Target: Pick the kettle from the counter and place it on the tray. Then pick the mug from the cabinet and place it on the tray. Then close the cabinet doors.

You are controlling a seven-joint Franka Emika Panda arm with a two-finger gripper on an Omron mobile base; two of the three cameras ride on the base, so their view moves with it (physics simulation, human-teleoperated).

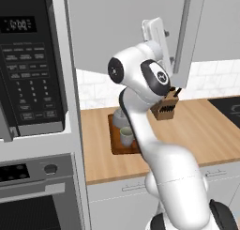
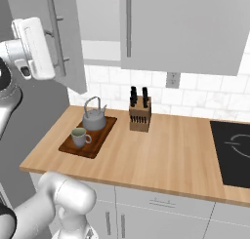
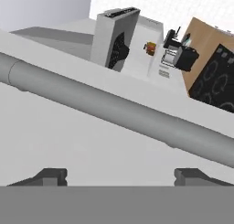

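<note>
The grey kettle (image 2: pixel 94 117) and the greyish-green mug (image 2: pixel 79 136) both stand on the dark wooden tray (image 2: pixel 100 133) on the counter (image 2: pixel 166 150). In the left base view my arm hides most of the kettle, and the mug (image 1: pixel 126 135) sits on the tray (image 1: pixel 115 146). The left cabinet door (image 2: pixel 73 62) hangs open beside the cabinet's pale shelf (image 2: pixel 100 50). My gripper (image 2: pixel 49 52) is up at that door's bar handle (image 2: pixel 56 35). In the hand view the gripper (image 3: pixel 121 177) is open, fingertips wide apart, and the handle (image 3: pixel 119 111) crosses just ahead of them.
A knife block (image 2: pixel 139 113) stands on the counter right of the tray. The right cabinet door (image 2: pixel 185 28) is shut. A black cooktop (image 2: pixel 234 150) lies at the counter's right end. The microwave (image 1: pixel 28 65) and oven column stand left of the counter.
</note>
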